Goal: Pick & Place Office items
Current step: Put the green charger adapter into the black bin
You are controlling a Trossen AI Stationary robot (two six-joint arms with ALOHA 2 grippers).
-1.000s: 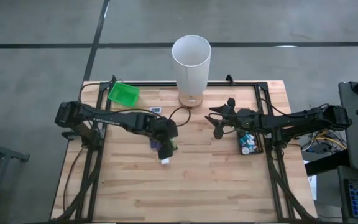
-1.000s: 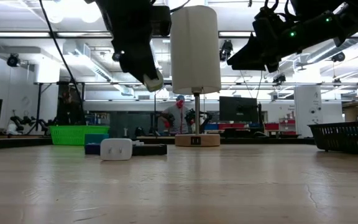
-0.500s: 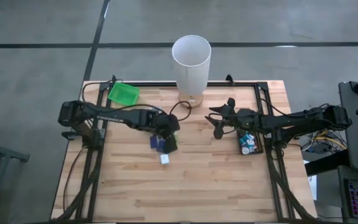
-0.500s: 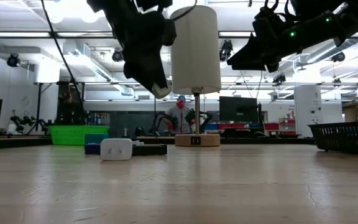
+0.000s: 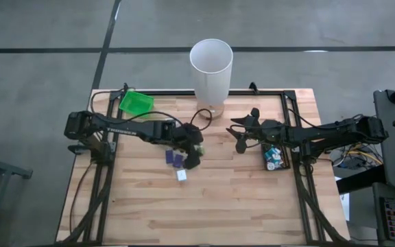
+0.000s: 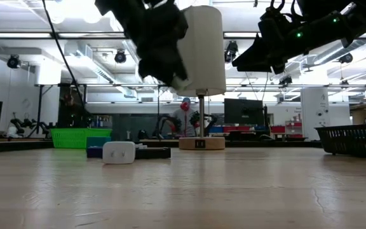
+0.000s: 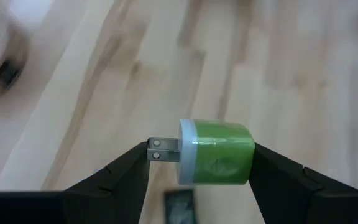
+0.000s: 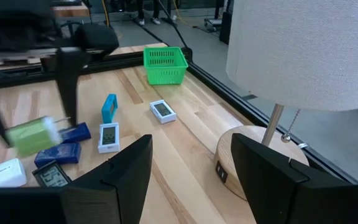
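A green-and-white plug adapter (image 7: 216,153) is held in the left pincer (image 5: 191,155), raised above the middle of the wooden surface (image 5: 238,199). It is judged light, rigid and smooth-sided; the flat sides are best gripped, clear of the prongs. The right pincer (image 8: 188,174), half open and empty, is parked near the lamp (image 5: 211,68). A workshop is seen beyond.

In the high view the left gripper (image 5: 192,159) covers only part of what it carries. The pieces inside the black tray (image 5: 276,157) are too small to identify. In the low view both arms are cut off by the top edge. In the right wrist view the green plug (image 8: 33,136) is blurred.
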